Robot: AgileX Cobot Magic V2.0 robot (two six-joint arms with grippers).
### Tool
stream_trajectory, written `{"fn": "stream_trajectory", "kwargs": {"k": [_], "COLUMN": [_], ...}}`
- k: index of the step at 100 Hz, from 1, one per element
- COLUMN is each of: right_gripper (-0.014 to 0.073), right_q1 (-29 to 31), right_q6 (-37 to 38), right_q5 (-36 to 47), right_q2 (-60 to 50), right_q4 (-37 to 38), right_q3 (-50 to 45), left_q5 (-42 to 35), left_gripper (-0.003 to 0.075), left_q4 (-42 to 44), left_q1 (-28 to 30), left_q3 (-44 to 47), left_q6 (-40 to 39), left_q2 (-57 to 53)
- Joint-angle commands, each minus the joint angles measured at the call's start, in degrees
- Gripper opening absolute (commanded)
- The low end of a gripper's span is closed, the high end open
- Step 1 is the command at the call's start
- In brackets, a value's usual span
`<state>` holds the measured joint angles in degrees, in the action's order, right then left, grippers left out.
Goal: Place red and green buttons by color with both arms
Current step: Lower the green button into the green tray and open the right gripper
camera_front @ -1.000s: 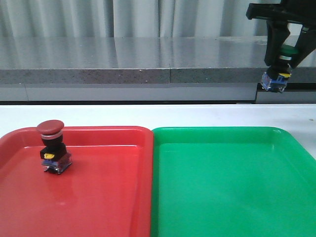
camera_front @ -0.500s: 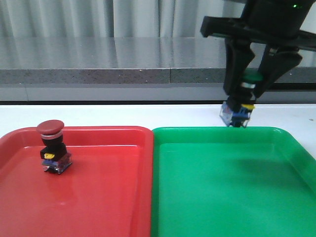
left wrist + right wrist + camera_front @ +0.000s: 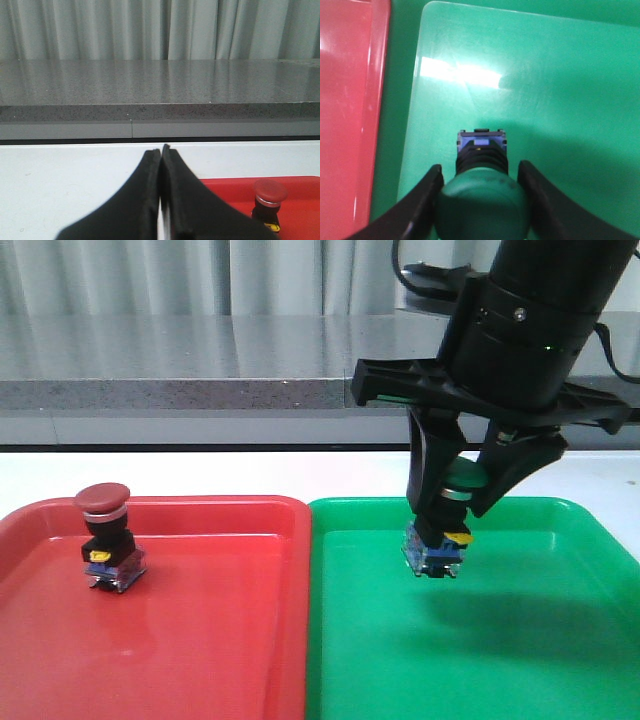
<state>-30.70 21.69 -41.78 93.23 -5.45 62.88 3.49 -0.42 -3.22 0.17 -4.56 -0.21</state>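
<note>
The green button hangs cap-up in my right gripper, which is shut on it over the back part of the green tray. Its blue base is close to the tray floor; I cannot tell whether it touches. In the right wrist view the green button fills the space between the fingers of the right gripper. The red button stands upright in the red tray, at its back left. My left gripper is shut on nothing, held over the white table with the red button off to one side of it.
The two trays lie side by side, red on the left, green on the right, their rims touching at the middle. A grey stone ledge runs along the back of the white table. The right wrist view shows the red tray beside the green tray.
My right arm has come from the back right, leftward, nearer and lower, carrying the green button over the green tray. The red button has not moved.
</note>
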Motion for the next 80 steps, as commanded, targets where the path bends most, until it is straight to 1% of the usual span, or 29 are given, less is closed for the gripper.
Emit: {"fn": "stream_trajectory", "kwargs": {"k": [1,16,53,60,75,80], "right_gripper": [0.0228,0.0228,0.0237,0.0288,0.0492,0.0535], "right_q1": [-0.05,-0.05,-0.05,-0.05,-0.05,-0.05], "right_q6": [0.07,0.07,0.02,-0.03,-0.03,-0.03], "right_q5": [3.31,6.82,6.45,6.58,7.00,6.99], "right_q2": [-2.77,-2.18,1.32,1.32,1.32,1.32], "right_q4": [-0.36,-0.36,-0.36,-0.36,-0.36,-0.36], "right_q3": [-0.10,-1.65,-1.65,-1.65,-1.65,-1.65], "left_q5": [-4.88,-4.88,-4.88,-4.88,-4.88,-4.88], "left_gripper": [-0.0020,-0.0020,-0.0020,-0.0020,-0.0020,-0.0020], "left_q4": [-0.45,-0.45,-0.45,-0.45,-0.45,-0.45], "left_q1": [0.15,0.15,0.15,0.15,0.15,0.15], "left_q3": [0.67,0.67,0.67,0.67,0.67,0.67], "left_q6": [0.13,0.13,0.13,0.13,0.13,0.13], "left_q2": [-1.90,-1.90,-1.90,-1.90,-1.90,-1.90]}}
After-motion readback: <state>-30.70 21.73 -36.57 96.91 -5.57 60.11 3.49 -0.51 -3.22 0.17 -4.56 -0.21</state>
